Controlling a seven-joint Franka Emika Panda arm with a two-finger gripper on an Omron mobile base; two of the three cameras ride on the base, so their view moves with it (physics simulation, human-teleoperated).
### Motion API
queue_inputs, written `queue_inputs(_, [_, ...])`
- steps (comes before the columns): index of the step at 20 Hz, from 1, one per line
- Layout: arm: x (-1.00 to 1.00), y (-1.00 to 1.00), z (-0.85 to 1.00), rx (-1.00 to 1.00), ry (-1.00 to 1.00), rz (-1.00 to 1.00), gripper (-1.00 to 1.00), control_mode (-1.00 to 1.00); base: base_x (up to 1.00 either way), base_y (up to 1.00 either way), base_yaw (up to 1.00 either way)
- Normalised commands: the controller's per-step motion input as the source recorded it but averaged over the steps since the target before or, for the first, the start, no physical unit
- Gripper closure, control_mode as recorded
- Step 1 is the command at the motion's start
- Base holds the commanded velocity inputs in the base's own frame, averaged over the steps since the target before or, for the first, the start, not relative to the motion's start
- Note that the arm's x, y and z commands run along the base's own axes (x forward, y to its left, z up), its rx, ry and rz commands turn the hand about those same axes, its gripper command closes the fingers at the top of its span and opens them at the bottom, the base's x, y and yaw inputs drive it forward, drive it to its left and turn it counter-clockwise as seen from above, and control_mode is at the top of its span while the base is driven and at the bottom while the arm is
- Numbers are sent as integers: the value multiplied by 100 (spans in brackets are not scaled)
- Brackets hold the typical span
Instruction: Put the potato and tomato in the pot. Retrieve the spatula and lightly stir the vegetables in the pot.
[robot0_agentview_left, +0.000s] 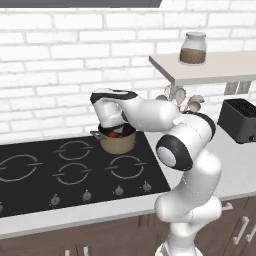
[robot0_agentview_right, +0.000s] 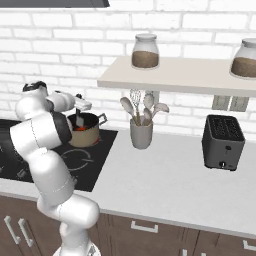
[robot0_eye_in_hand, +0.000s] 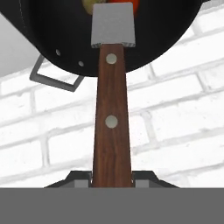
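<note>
My pincer (robot0_eye_in_hand: 111, 180) is closed on the butt of the spatula (robot0_eye_in_hand: 111, 118) — a brown wooden handle with two pale rivets, running straight away from my fingers to a flat grey metal blade. I judge it light and stiff, the wood giving decent friction; held this far back, though, the blade has leverage on me and could twist if it catches on something, so the stirring should be gentle. Its long axis points from my pincer into the pot (robot0_agentview_left: 118, 141), blade end foremost.

Beyond the blade, inside the pot's dark interior, sits the tomato (robot0_eye_in_hand: 129, 4), red-orange and likely soft and easy to bruise; just beside it on the other side of the blade is a yellowish item, probably the potato (robot0_eye_in_hand: 89, 5), which should be firmer. The pot rests on the stove's back burner, and beyond it rises the white brick wall.
</note>
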Motion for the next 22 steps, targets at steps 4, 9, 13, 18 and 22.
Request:
queue_inputs(4, [42,20,-38,0,0,-9,100,-100,0,0,0])
queue_inputs(9, [27,21,-44,0,0,-8,100,-100,0,0,0])
queue_inputs(13, [7,39,-62,-1,0,-6,100,-100,0,0,0])
queue_inputs(18, [23,32,-61,-5,-3,-5,100,-100,0,0,0])
queue_inputs(22, [18,13,-49,-11,-20,-4,100,-100,0,0,0])
